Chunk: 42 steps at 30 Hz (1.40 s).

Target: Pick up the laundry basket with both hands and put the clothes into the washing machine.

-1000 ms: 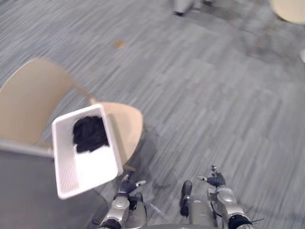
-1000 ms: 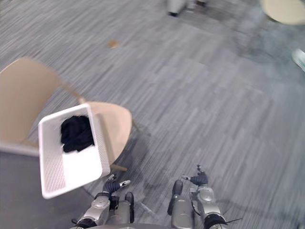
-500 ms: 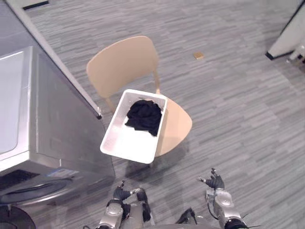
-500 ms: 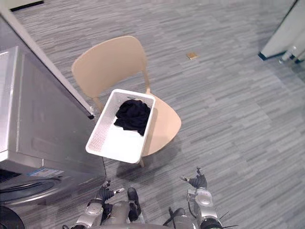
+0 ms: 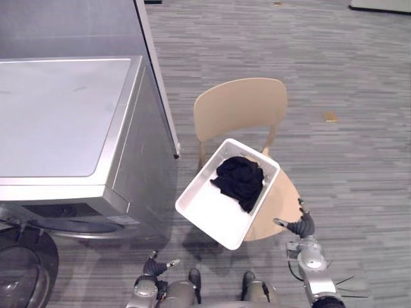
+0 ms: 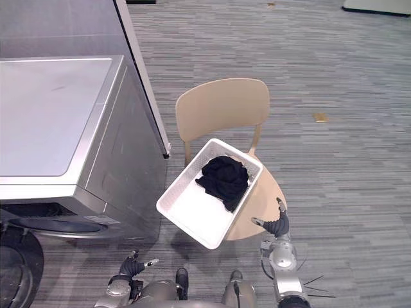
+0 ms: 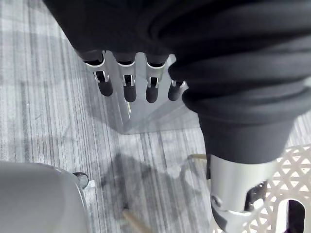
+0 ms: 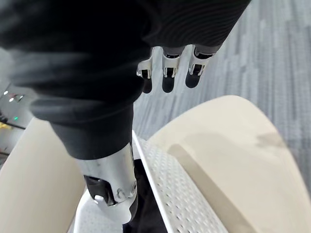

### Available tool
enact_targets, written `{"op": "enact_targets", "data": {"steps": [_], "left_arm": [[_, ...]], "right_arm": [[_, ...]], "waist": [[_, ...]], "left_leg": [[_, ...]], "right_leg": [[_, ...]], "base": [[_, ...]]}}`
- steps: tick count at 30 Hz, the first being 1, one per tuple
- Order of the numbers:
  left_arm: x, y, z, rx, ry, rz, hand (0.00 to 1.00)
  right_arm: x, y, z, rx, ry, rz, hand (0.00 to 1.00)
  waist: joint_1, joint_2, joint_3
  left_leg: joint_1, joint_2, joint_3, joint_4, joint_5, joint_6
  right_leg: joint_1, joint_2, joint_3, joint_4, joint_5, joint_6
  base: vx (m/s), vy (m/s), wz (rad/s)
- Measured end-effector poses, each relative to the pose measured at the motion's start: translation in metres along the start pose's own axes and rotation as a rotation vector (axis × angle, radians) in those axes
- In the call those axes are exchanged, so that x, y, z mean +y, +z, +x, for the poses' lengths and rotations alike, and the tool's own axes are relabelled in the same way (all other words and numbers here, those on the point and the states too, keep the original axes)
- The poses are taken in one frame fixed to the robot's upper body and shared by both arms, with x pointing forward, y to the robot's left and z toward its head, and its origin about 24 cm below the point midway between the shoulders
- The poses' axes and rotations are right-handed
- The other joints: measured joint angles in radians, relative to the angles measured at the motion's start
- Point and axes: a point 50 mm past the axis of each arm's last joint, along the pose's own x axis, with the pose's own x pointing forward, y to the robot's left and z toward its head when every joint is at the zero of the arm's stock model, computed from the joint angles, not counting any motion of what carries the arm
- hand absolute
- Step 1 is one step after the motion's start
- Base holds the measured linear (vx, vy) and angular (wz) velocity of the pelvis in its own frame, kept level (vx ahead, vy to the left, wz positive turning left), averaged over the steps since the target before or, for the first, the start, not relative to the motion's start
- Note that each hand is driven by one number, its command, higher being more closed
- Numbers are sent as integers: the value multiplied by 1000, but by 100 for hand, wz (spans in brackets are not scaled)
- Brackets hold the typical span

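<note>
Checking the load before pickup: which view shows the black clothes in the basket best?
Left eye view: the black clothes lie whole in the white basket. The right eye view matches; the right wrist view catches a dark sliver by the rim.

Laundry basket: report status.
Left hand, right hand open, empty. Basket untouched on chair, dark clothes inside. Washing machine left of chair; nothing blocking the basket.
</note>
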Motion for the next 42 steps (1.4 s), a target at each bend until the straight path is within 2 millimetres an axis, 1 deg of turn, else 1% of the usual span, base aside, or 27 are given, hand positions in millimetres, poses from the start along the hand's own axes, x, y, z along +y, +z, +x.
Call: {"op": "enact_targets", "data": {"steps": [1, 3, 5, 7, 10, 11, 12, 13, 14, 15, 16, 17, 18, 19, 21, 22, 23, 24, 26, 28, 30, 31, 33, 35, 37, 38, 42], "left_arm": [[0, -2, 0, 5, -2, 0, 0], [-2, -2, -1, 5, -7, -2, 0], [-3, -3, -2, 0, -10, -3, 0], [-3, -4, -2, -3, -12, -4, 0], [0, -3, -2, -7, -8, 0, 0], [0, -2, -2, -11, -11, 2, 0], [1, -1, -1, -17, -13, 1, 0], [1, 3, -1, -33, -18, -1, 0], [1, 10, 0, -63, -17, -6, 0], [1, 14, 1, -76, -18, -7, 0], [0, 22, 3, -102, -18, -12, 0], [1, 33, 6, -135, -17, -16, 0], [1, 37, 7, -144, -16, -20, 0], [2, 41, 7, -158, -13, -26, 0], [4, 42, 8, -160, -6, -34, 0], [7, 44, 9, -164, 0, -36, 0], [8, 46, 10, -165, 3, -34, 0], [10, 49, 11, -169, 6, -39, 0], [12, 54, 13, -178, 16, -76, 0], [12, 60, 14, -190, 19, -95, 0], [12, 73, 16, -220, 21, -123, 0], [11, 81, 17, -239, 19, -130, 0], [8, 92, 18, -276, 12, -132, 0], [2, 108, 18, -322, -9, -120, 0], [-5, 116, 16, -347, -26, -132, 0], [-9, 120, 15, -357, -38, -140, 0], [-23, 128, 12, -383, -79, -149, 0]], "right_arm": [[-5, 12, 3, -60, -7, -25, 0], [-12, 16, 4, -93, -7, -65, 0], [-16, 19, 7, -120, 13, -130, 0], [-17, 26, 12, -153, 39, -178, 0], [-7, 41, 31, -202, 103, -243, 0], [-1, 46, 42, -208, 132, -275, 0], [0, 49, 46, -211, 140, -287, 0], [3, 60, 56, -234, 152, -308, 0], [5, 79, 71, -274, 157, -333, 0], [5, 88, 76, -292, 155, -346, 0], [2, 106, 89, -323, 146, -380, 0], [-3, 129, 102, -358, 124, -423, 0], [-5, 137, 106, -367, 114, -432, 0], [-8, 151, 113, -385, 101, -457, 0], [-13, 172, 121, -408, 79, -502, 0], [-19, 183, 125, -417, 58, -535, 0], [-26, 189, 129, -413, 37, -561, 0], [-38, 193, 134, -395, 3, -593, 0], [-63, 202, 141, -350, -75, -639, 0], [-76, 204, 144, -325, -108, -676, 0], [-91, 206, 146, -284, -146, -703, 0], [-99, 207, 147, -261, -163, -718, 0], [-106, 207, 149, -223, -176, -766, 0], [-118, 213, 150, -194, -199, -790, 0], [-125, 220, 150, -185, -228, -796, 0], [-127, 226, 150, -194, -240, -791, 100], [-138, 237, 148, -221, -285, -791, 100]], "waist": [[-5, 4, -2], [-6, -1, -3], [-5, -14, -11], [-2, -14, -12], [1, -13, -10], [12, -11, -7], [20, -7, -2], [29, 2, 21], [31, 17, 55], [35, 23, 65], [51, 37, 92], [64, 57, 134], [74, 64, 148], [82, 77, 174], [84, 103, 202], [92, 109, 222], [101, 112, 237], [108, 116, 251], [107, 128, 274], [111, 137, 279], [128, 144, 283], [131, 152, 287], [132, 165, 293], [133, 181, 301], [134, 188, 304], [136, 189, 304], [139, 190, 305]], "left_leg": [[9, 16, -7, -34, 11, -16], [38, 30, -23, -75, 26, -39], [57, 37, -39, -109, 45, -67], [60, 39, -53, -125, 51, -65], [44, 30, -82, -136, 76, -65], [27, 25, -97, -136, 92, -70], [22, 25, -105, -136, 97, -69], [5, 23, -118, -136, 112, -69], [-20, 20, -140, -137, 135, -64], [-37, 19, -145, -138, 143, -64], [-75, 17, -160, -139, 166, -64], [-111, 15, -169, -143, 195, -65], [-119, 15, -173, -148, 204, -69], [-133, 16, -184, -167, 222, -67], [-153, 23, -189, -193, 226, -63], [-165, 23, -189, -208, 235, -51], [-176, 22, -191, -213, 239, -46], [-196, 18, -200, -218, 251, -41], [-229, 8, -217, -249, 287, -37], [-252, 4, -222, -263, 305, -38], [-289, -1, -228, -263, 317, -38], [-304, -5, -236, -263, 322, -38], [-328, -12, -247, -263, 332, -40], [-361, -22, -258, -263, 345, -40], [-385, -25, -260, -264, 352, -46], [-397, -25, -260, -264, 353, -47], [-412, -28, -258, -265, 350, -51]], "right_leg": [[13, 19, -19, -28, 7, -11], [42, 36, -39, -50, 11, -16], [77, 45, -67, -74, 12, -17], [88, 50, -85, -89, 12, -18], [86, 46, -120, -104, 15, -23], [83, 41, -141, -107, 19, -27], [83, 41, -149, -109, 22, -30], [82, 41, -169, -110, 29, -31], [70, 41, -195, -110, 36, -35], [56, 40, -203, -107, 37, -36], [21, 39, -212, -99, 40, -41], [-10, 38, -229, -93, 47, -52], [-19, 38, -231, -92, 48, -53], [-39, 39, -237, -86, 48, -55], [-77, 37, -253, -51, 44, -59], [-106, 33, -252, -25, 42, -60], [-125, 28, -252, -8, 40, -62], [-153, 21, -256, 14, 36, -62], [-210, -2, -273, 67, 20, -60], [-243, -13, -281, 93, 13, -60], [-293, -24, -280, 124, 7, -65], [-311, -31, -283, 140, 0, -64], [-342, -44, -286, 172, -16, -64], [-390, -61, -287, 215, -34, -67], [-424, -70, -285, 239, -43, -69], [-442, -72, -283, 251, -48, -72], [-472, -83, -279, 286, -68, -78]], "base": [[119, -158, 14], [97, -138, 21], [78, -117, 31], [75, -58, 30], [42, -11, 38], [-13, -8, 48], [-62, -3, 54], [-104, 2, 63], [-128, 7, 65], [-117, 13, 57], [-190, 17, 43], [-206, 14, 39], [-251, 12, 33], [-165, 6, 24], [-184, 26, 22], [-170, 39, 10], [-162, 37, 9], [-141, 33, 20], [-130, 29, 33], [-61, 7, 20], [-35, -16, 10], [-30, -37, 17], [-26, -51, 19], [-19, -73, 15], [-16, -66, 8], [-16, -65, 2], [-19, -63, 3]]}}
